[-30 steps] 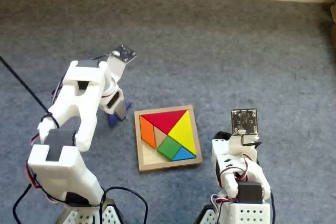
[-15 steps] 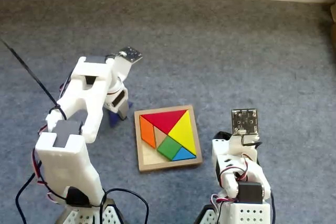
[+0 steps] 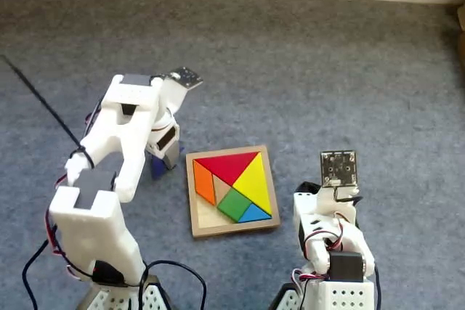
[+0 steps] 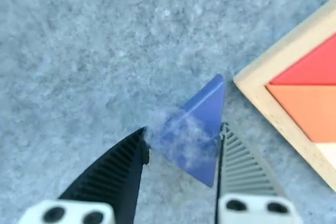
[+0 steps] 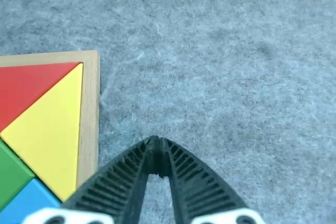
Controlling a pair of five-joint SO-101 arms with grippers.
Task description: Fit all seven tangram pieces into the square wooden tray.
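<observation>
The blue triangle (image 4: 193, 129) is gripped by the left pincer (image 4: 184, 136) on the grey carpet (image 4: 79, 51), just beside a corner of the wooden tray (image 4: 262, 95). The right pincer (image 5: 157, 153) is clenched on nothing, near the tray's opposite side.

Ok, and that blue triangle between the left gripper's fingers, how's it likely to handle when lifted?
Probably stiff and light: the blue triangle looks like a thin, flat painted block. It may pivot or slip, since the left gripper seems to meet one corner and one slanted edge, not parallel faces. Unlikely to roll, being flat-sided.
</observation>
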